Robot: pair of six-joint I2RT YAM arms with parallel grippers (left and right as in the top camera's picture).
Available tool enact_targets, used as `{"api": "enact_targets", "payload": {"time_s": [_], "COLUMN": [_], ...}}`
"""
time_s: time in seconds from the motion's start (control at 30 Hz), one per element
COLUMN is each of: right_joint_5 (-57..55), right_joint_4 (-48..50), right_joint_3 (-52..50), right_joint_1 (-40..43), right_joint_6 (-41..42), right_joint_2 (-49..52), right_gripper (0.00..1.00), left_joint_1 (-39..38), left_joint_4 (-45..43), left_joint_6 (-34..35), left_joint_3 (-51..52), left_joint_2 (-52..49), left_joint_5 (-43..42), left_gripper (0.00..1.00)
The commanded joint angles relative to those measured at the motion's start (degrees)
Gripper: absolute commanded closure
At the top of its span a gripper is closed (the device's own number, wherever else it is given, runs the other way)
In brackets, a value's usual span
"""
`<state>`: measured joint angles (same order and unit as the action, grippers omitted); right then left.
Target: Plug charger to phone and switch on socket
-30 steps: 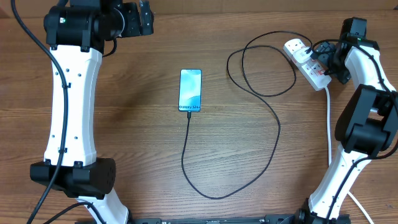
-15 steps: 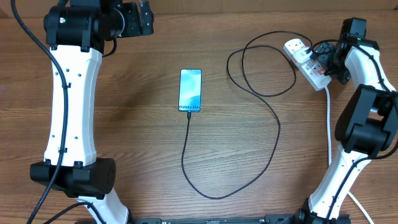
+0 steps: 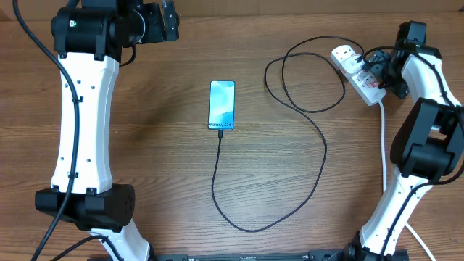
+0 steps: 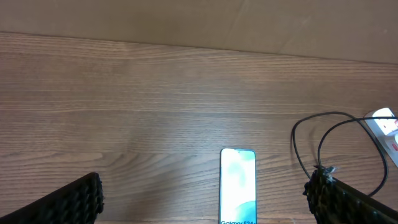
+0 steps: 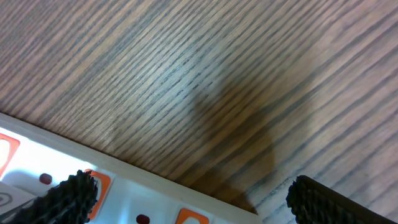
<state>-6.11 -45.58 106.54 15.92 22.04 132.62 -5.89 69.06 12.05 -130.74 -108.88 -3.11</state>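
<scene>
The phone (image 3: 222,105) lies screen-up at the table's middle, its blue screen lit; it also shows in the left wrist view (image 4: 237,183). The charger's black cable (image 3: 319,156) runs from the phone's near end, loops right and up to its white wall plug (image 3: 346,54) in the socket (image 3: 360,78). My right gripper (image 3: 377,72) hovers open right over the socket (image 5: 56,186), its left finger over a red switch (image 5: 99,183). My left gripper (image 3: 169,22) is open and empty at the far left, with the phone between its fingers (image 4: 205,202) in the wrist view.
The socket's thick white cord (image 3: 383,145) runs down the right side beside my right arm's base. The black cable makes a wide loop (image 3: 304,72) left of the socket and shows in the left wrist view (image 4: 311,143). The table's far edge meets a brown wall (image 4: 199,25).
</scene>
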Motion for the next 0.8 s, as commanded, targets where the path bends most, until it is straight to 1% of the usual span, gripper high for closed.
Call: {"api": "enact_targets", "payload": {"time_s": [0.0, 0.53, 0.77], "right_joint_5": [2.21, 2.47, 6.12], "right_joint_4": [0.74, -1.29, -1.22], "right_joint_3": [0.28, 0.28, 0.28], "right_joint_1": [-0.07, -0.11, -0.11], "right_joint_6": [-2.60, -2.58, -2.60], "right_joint_2": [1.16, 1.25, 1.25], "right_gripper": [0.00, 0.00, 0.00], "left_joint_1": [-0.13, -0.13, -0.13], "left_joint_4": [-0.07, -0.07, -0.07], "left_joint_6": [0.81, 0.81, 0.81], "left_joint_3": [0.35, 0.35, 0.35], "left_joint_2": [0.13, 0.13, 0.13], "left_joint_5": [0.74, 0.74, 0.74], "left_gripper": [0.00, 0.00, 0.00]}}
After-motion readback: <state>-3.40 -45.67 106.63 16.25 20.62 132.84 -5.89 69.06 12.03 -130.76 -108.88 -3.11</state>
